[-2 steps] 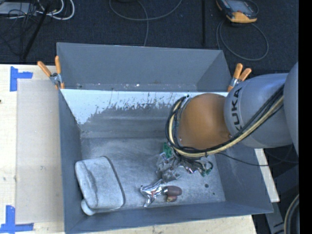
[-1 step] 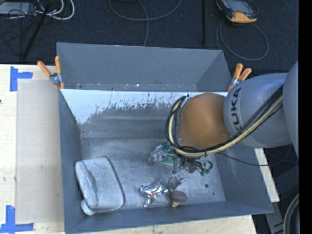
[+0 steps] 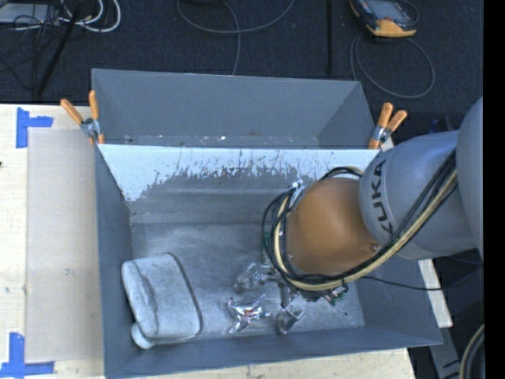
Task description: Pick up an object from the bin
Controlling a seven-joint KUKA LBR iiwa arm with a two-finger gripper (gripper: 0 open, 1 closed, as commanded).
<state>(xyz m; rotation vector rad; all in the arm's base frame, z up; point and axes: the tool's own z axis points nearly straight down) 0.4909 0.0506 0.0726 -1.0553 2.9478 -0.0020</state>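
Observation:
My gripper point(image 3: 271, 300) hangs below the orange wrist cover, low over the bin floor at the front, right of the middle. Its metal parts reach down to the floor. A small shiny, crumpled silvery piece point(image 3: 246, 311) lies right at its left side; I cannot tell whether the two touch. A large pale grey, flat thing with rounded corners point(image 3: 162, 298) lies in the front left corner, with a short stub at its near end. It is well apart from the gripper.
The arm and its cables reach in from the right and hide the right part of the bin floor. Bare floor shows between the grey thing and the gripper and towards the back wall.

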